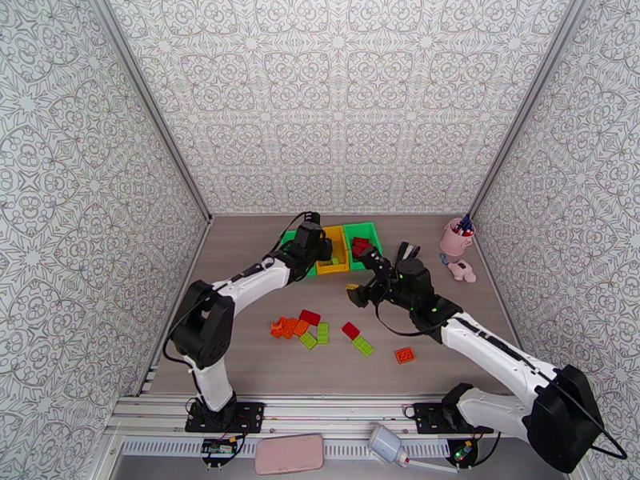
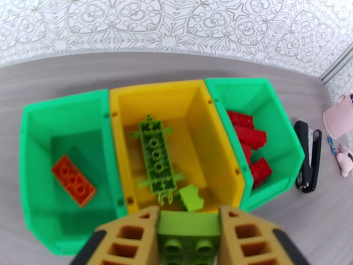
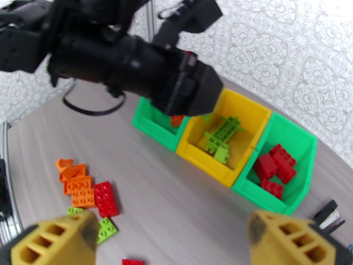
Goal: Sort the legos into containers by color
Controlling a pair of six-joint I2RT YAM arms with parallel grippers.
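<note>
Left end effector (image 2: pixel 189 216) is clamped on a lime green lego (image 2: pixel 189 246), right over the yellow bin's (image 2: pixel 200 142) near rim. I'd nudge it further in before letting go, or it might clip the rim. Right end effector (image 3: pixel 172 238) gapes wide, empty. The frame edge cuts off the lego's lower part.

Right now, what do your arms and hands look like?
The left arm and right arm have white links, black joints and loose black cables. The left hand and right hand have mustard-yellow fingers with rectangular cut-outs.
</note>
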